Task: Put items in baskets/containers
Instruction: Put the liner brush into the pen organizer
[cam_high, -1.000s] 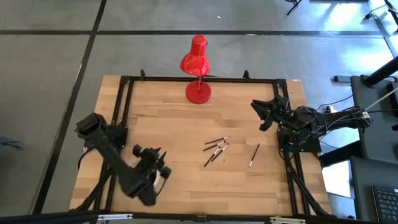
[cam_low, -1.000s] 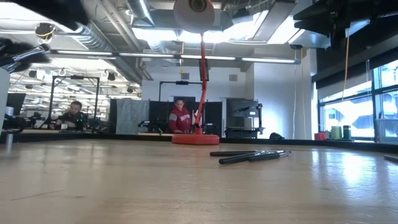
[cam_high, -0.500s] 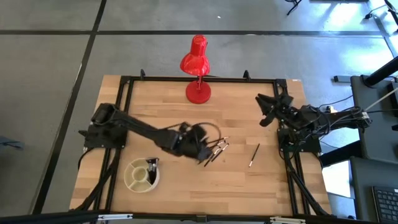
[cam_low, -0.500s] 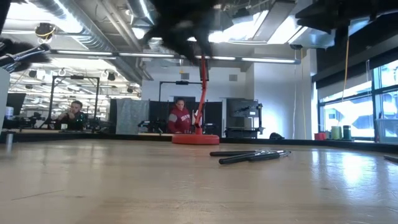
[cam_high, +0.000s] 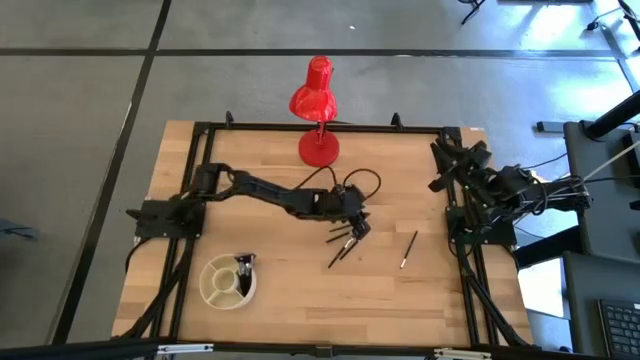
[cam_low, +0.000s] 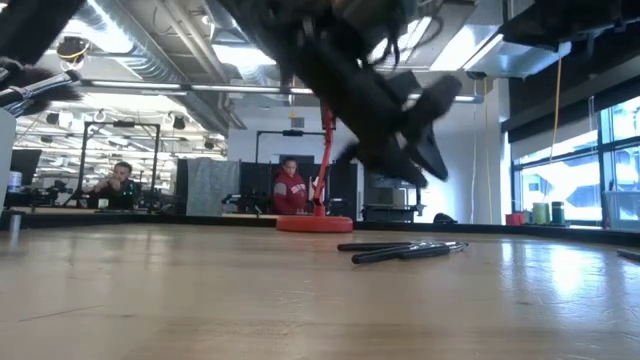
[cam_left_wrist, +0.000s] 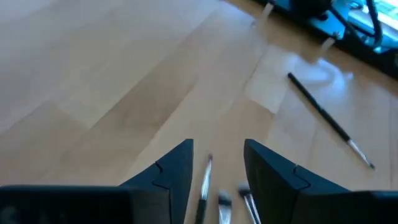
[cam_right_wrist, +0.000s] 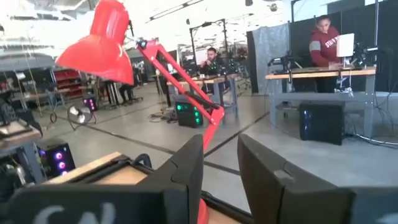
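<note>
Wood table (cam_high: 270, 280): left gripper (cam_high: 357, 226) stretched over brushes (cam_high: 345, 243), fingers apart; right gripper (cam_high: 447, 160) parked, apart.

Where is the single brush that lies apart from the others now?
In the high view, the single brush lies on the table's right side, right of the brush cluster and beside the right arm's base.

Your left arm reaches across the table (cam_high: 250, 150), its left gripper (cam_high: 356, 224) over the cluster of brushes (cam_high: 343, 244). A single brush (cam_high: 408, 249) lies apart to the right. The cream dish (cam_high: 226, 282) sits near the front-left edge, the red lamp (cam_high: 317, 110) at the back.
</note>
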